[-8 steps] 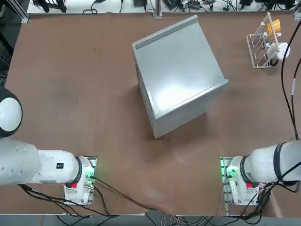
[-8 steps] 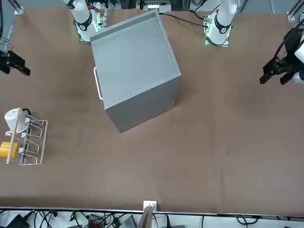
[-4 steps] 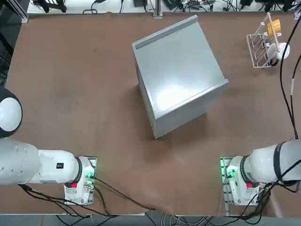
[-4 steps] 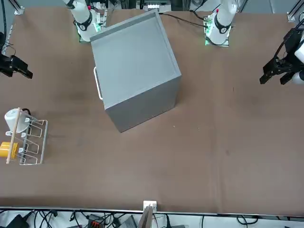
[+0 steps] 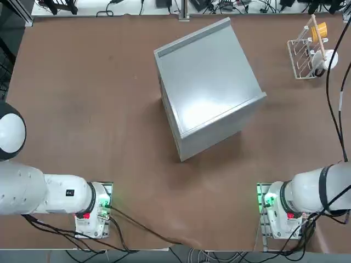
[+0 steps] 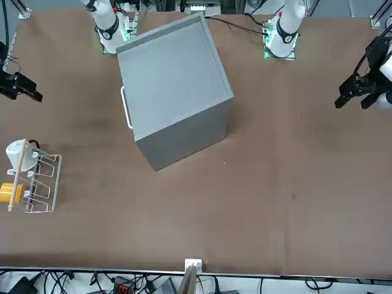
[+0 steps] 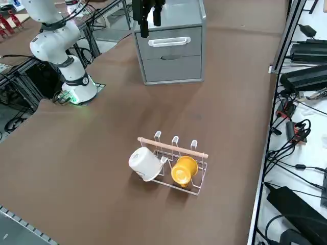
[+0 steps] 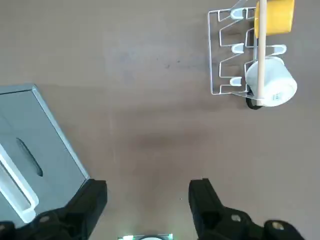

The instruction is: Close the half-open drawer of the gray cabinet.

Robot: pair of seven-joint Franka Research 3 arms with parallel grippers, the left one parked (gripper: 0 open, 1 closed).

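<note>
Gray cabinet, white-handled drawer

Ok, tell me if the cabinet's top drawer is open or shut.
Shut, it seems: in the right side view the drawer sits flush in the cabinet.

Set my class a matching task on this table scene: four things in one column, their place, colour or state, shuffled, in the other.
Column 1
1. Gray cabinet
2. Wire rack
3. Yellow cup
4. Right gripper

Column 2
A. In the rack, beside a white cup
B. Open, out from the cabinet's handle side
C. Boxy, with a white handle
D. White, with a wooden bar

Pairs: 1-C, 2-D, 3-A, 4-B
</note>
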